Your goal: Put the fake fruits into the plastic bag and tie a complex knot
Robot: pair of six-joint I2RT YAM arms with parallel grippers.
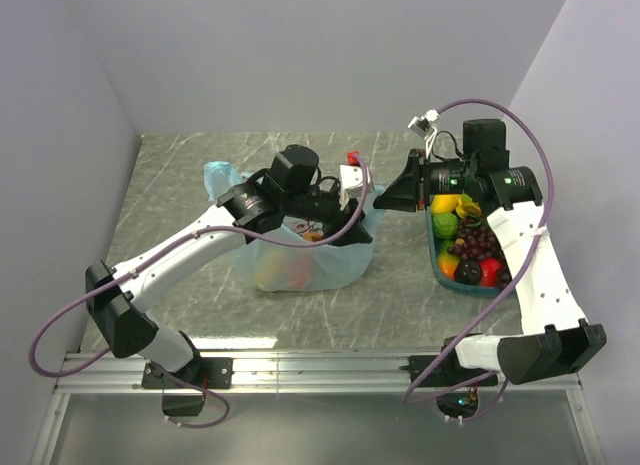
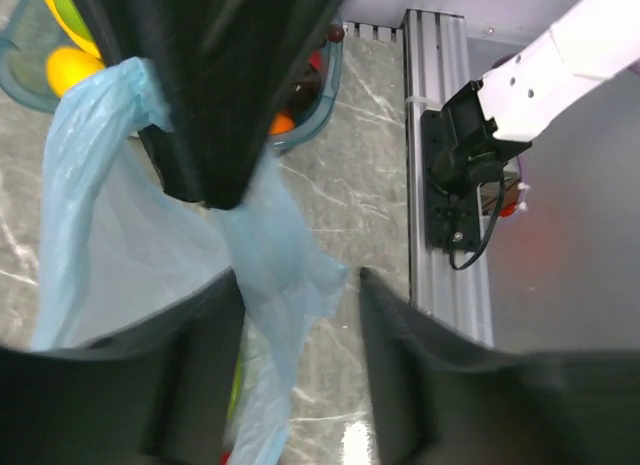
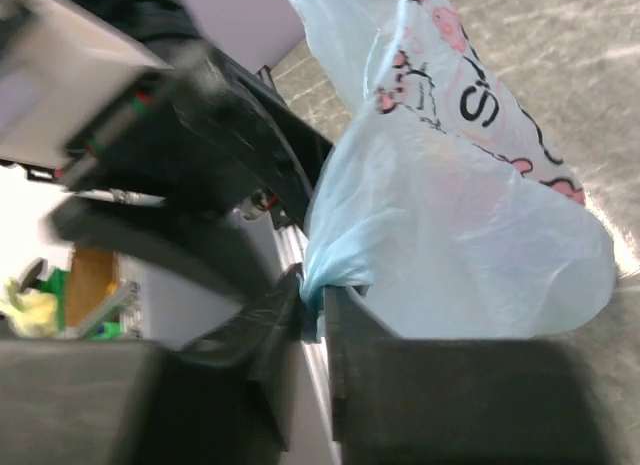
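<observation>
Nearest the lens in the left wrist view, the left tool (image 2: 297,282) stands with its two dark fingers well apart. A twisted strip of the plastic bag (image 2: 275,275) hangs between them, and nothing looks clamped. Just above it, the right tool (image 3: 313,300) is almost closed, with a bunch of the bag's rim pinched in the narrow slit between its fingers.

The bag sits mid-table (image 1: 200,175), with a few pieces showing through its film. Most of the fake fruits (image 1: 470,240) lie in the teal tray (image 1: 436,247) just to its right.

This looks like a handover of the rim. To do it well, the left tool should close squarely on the strip below the right tool's pinch and hold firm before the right one lets go. The film should stay lightly taut without dragging the bag over. The two tools are very close, so any move should be small.

The left arm (image 1: 190,247) reaches forward and bends right, with its wrist tipped down over the bag's mouth. The right arm (image 1: 535,275) folds up over the tray, its tool pointing left at the bag's right edge.
</observation>
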